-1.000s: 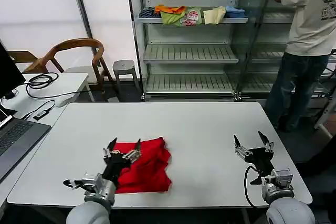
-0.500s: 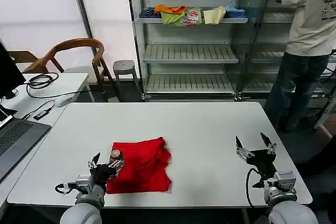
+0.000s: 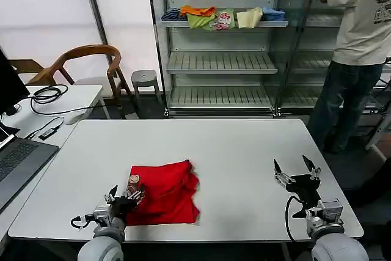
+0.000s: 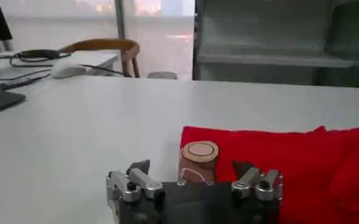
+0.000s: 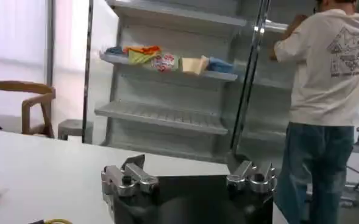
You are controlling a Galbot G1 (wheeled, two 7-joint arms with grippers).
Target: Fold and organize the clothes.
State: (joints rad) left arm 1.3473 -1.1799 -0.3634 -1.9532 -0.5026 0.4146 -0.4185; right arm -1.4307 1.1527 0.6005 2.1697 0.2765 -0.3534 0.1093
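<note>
The clothes are one red T-shirt (image 3: pixel 166 191), lying folded into a rough rectangle on the white table (image 3: pixel 235 151), front left of centre. A brown-and-white can stands at the near left corner. My left gripper (image 3: pixel 124 196) is open, low over the table at that corner, holding nothing. From the left wrist, the red T-shirt (image 4: pixel 289 159) and the can (image 4: pixel 199 159) lie just beyond the left gripper (image 4: pixel 191 169). My right gripper (image 3: pixel 295 169) stands open and empty at the front right, well away from the shirt. The right gripper (image 5: pixel 190 164) faces the shelves.
A laptop (image 3: pixel 18 164) and a side table with cables (image 3: pixel 49 95) stand on the left, with a wooden chair (image 3: pixel 85 59) and a stool (image 3: pixel 145 79) behind. A metal shelf (image 3: pixel 220 22) holds several small garments. A person (image 3: pixel 357 53) stands at the shelves on the right.
My left gripper has pulled back off the shirt toward the front edge and sunk low at the shirt's left corner. The shirt lies as before. The right gripper has hardly moved.
</note>
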